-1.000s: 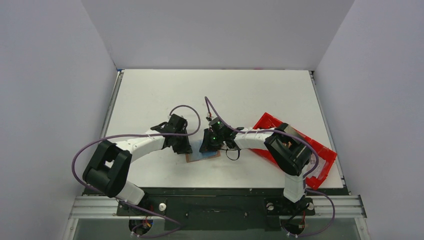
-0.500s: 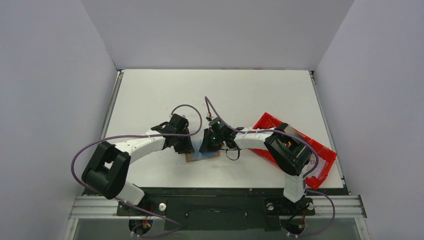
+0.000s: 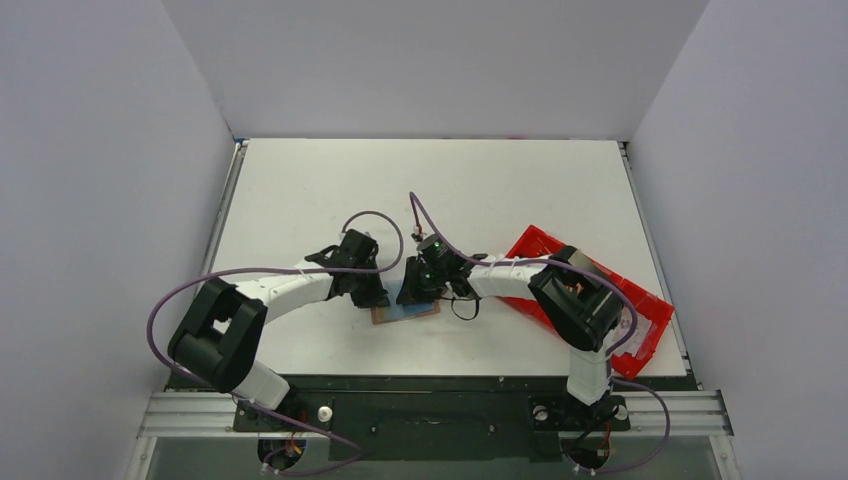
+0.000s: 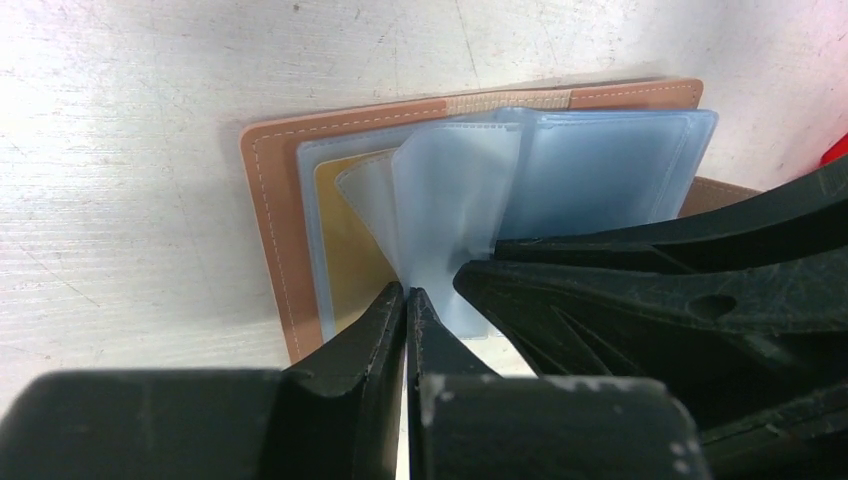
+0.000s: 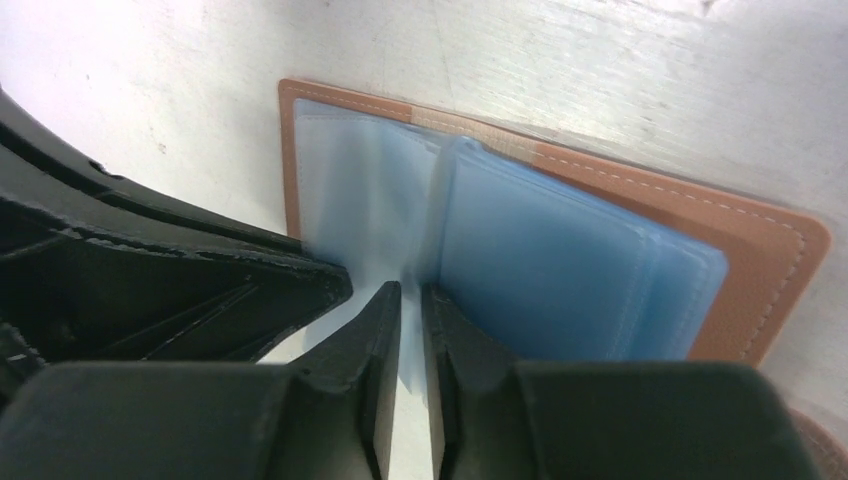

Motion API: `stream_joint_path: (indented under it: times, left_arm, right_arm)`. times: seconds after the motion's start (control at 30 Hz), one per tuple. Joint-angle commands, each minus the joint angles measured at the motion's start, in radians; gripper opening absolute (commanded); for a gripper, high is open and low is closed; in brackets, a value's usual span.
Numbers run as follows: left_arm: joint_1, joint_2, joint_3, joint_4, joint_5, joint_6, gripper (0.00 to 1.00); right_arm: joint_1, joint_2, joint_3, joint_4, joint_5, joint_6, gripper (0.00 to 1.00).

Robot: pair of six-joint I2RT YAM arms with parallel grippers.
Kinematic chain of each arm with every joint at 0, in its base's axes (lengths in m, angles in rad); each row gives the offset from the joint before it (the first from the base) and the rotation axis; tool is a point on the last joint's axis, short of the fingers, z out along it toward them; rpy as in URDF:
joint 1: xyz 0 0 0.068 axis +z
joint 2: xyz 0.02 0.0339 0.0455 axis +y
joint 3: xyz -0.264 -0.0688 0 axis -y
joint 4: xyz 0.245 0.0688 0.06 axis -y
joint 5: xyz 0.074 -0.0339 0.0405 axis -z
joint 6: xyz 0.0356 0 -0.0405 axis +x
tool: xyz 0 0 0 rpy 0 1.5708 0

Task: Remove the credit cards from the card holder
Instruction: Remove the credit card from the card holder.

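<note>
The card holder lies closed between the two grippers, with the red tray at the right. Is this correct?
No. The card holder lies open, not closed, its blue sleeves spread out; the left wrist view shows it. The rest is right.

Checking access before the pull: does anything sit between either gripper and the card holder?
Nothing visible does. The left gripper and right gripper both have their tips right at the clear sleeves of the open card holder.

Left end effector (image 3: 374, 298) and right end effector (image 3: 410, 296) crowd the card holder (image 3: 406, 312); red tray (image 3: 527, 245) lies right.
</note>
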Motion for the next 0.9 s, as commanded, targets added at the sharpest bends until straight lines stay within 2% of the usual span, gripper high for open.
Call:
stream_joint_path:
  times: [0.0, 0.03, 0.1, 0.3, 0.53, 0.87]
  left_arm:
    - [0.008, -0.033, -0.009, 0.032, -0.014, -0.041, 0.0]
    - [0.013, -0.045, -0.012, 0.026, -0.025, -0.041, 0.0]
    - [0.022, -0.064, -0.017, 0.011, -0.034, -0.04, 0.0]
    - [0.046, -0.13, -0.034, -0.023, -0.051, -0.019, 0.0]
    - [0.045, -0.154, -0.029, -0.034, -0.021, -0.003, 0.0]
    - [0.041, -0.161, 0.0, -0.058, 0.034, 0.044, 0.0]
  right_arm:
    - [0.008, 0.005, 0.002, -0.109, 0.055, -0.026, 0.19]
    - [0.008, -0.005, 0.012, -0.114, 0.056, -0.029, 0.26]
    - [0.006, -0.038, 0.021, -0.131, 0.062, -0.031, 0.33]
    - [-0.01, -0.155, 0.024, -0.185, 0.098, -0.041, 0.4]
    - [-0.028, -0.236, 0.014, -0.28, 0.219, -0.079, 0.41]
    - [-0.027, -0.15, 0.034, -0.278, 0.284, -0.103, 0.33]
